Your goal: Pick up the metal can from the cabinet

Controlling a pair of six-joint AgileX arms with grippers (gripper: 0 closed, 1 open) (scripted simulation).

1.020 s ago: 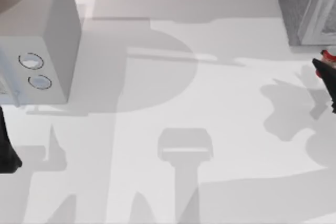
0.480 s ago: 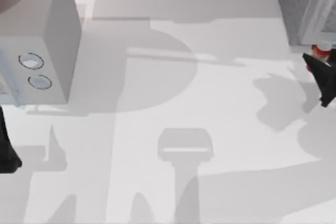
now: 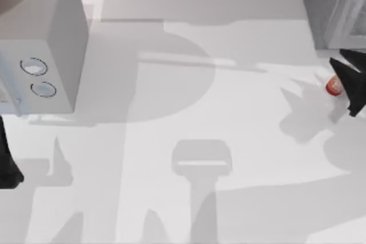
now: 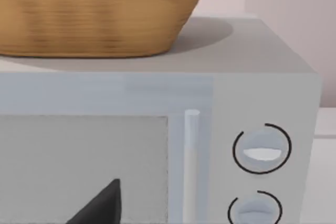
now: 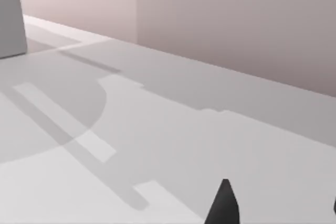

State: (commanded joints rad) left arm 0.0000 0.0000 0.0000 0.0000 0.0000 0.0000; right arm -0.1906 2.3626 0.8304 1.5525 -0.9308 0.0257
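One relation governs the next move: the metal can (image 3: 333, 86) lies just in front of the cabinet (image 3: 331, 4), at the tips of the right gripper (image 3: 347, 87), on the side toward the table's middle. Whether the fingers clamp it or merely touch it I cannot tell, nor which way its long axis runs. The right arm is far nearer; the left gripper (image 3: 8, 164) is parked well away from the cabinet, in front of the pale box with two dials (image 3: 40, 38). The top view gives the can clear of the cabinet. The left wrist view adds a wicker basket (image 4: 100, 11) on that box; the right wrist view gives bare table (image 5: 157, 145) and a dark fingertip (image 5: 224, 205).
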